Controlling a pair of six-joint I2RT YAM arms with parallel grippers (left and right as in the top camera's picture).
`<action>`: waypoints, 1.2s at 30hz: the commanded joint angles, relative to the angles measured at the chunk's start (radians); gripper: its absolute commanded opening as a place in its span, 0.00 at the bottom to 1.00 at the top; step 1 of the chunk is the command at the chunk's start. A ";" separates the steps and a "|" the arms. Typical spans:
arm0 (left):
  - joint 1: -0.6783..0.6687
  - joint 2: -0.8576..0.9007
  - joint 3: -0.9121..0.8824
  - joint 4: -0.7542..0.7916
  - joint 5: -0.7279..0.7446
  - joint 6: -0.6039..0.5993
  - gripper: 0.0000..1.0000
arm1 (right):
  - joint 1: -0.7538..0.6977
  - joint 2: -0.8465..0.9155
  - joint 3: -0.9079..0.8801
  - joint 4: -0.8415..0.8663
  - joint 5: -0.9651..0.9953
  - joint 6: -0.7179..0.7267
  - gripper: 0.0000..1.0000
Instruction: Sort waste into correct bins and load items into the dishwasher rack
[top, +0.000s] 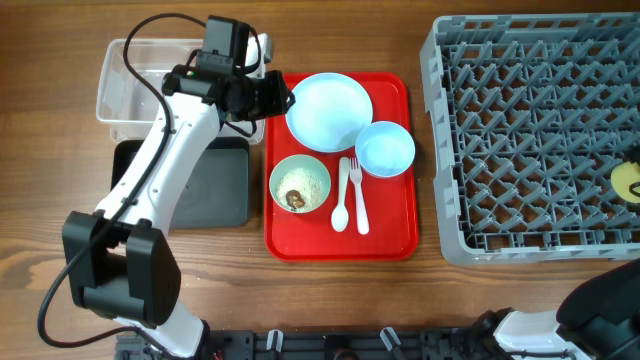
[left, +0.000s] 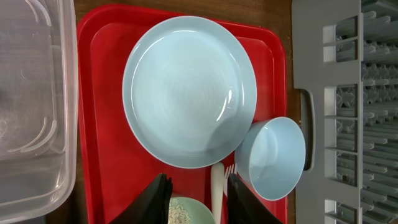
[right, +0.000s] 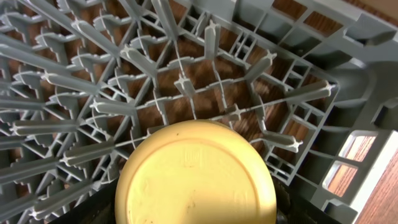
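Observation:
On the red tray (top: 390, 235) lie a light blue plate (top: 328, 110), a light blue bowl (top: 386, 148), a pale green bowl (top: 300, 185) holding white crumbs and a brown lump, and a white fork and spoon (top: 350, 195). My left gripper (left: 199, 196) is open and empty above the tray's back-left part. The green bowl (left: 186, 211) and the spoon handle (left: 217, 186) show between its fingers. My right gripper (right: 196, 210) is shut on the upturned yellow cup (right: 196, 174) over the grey rack (right: 186, 81) near its right edge (top: 628, 182). No wrapper is in view.
The clear tub (top: 125, 85) stands at the back left, with the black tray (top: 215, 190) in front of it, partly under my left arm. The large rack (top: 530, 130) fills the right side. The plate (left: 189, 90) and blue bowl (left: 273, 155) touch.

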 joint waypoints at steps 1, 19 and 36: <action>0.000 -0.026 0.000 -0.004 -0.010 0.019 0.31 | -0.007 -0.006 0.010 0.005 0.044 0.014 0.04; 0.000 -0.026 0.000 -0.008 -0.010 0.020 0.48 | -0.007 0.014 -0.032 0.019 -0.043 0.014 0.77; 0.000 -0.026 0.000 -0.063 -0.105 0.019 0.61 | 0.674 -0.217 0.039 -0.074 -0.522 -0.172 0.78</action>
